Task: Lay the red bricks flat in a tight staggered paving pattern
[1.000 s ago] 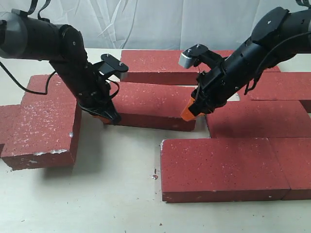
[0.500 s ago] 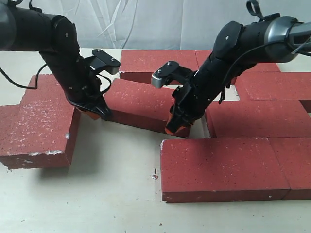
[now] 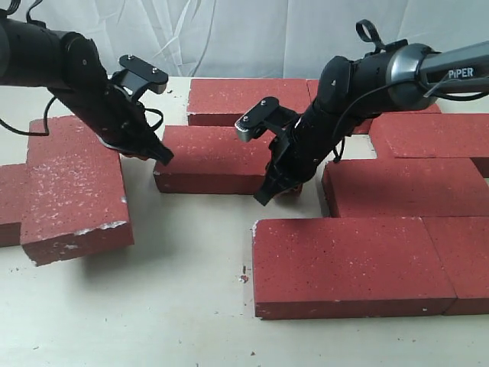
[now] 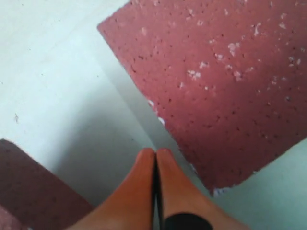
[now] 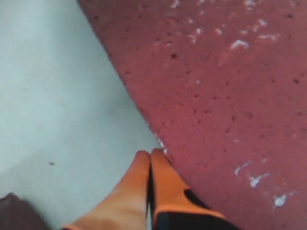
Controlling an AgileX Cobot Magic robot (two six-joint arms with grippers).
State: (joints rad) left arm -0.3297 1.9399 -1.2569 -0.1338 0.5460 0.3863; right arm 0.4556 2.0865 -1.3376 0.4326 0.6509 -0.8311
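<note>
Several red bricks lie flat on the pale table. The middle brick (image 3: 214,153) lies level between my two grippers. My left gripper (image 3: 162,157) is shut and empty at that brick's left end, in the gap beside the big speckled left brick (image 3: 72,191). In the left wrist view its orange fingers (image 4: 144,182) are pressed together over bare table beside the chipped corner of that brick (image 4: 216,81). My right gripper (image 3: 263,197) is shut and empty at the middle brick's front right corner. Its fingertips (image 5: 150,152) sit against a brick edge (image 5: 216,96).
A long brick (image 3: 344,260) lies at the front right, and another (image 3: 405,187) lies behind it. More bricks run along the back (image 3: 244,98) and far right (image 3: 435,134). Part of a brick (image 3: 9,202) shows at the left edge. Bare table (image 3: 176,306) shows in front.
The middle brick swung askew, then settled level, slightly left and back. My right gripper slid left along its front. My left arm drew back up-left, and the left brick shifted right.
</note>
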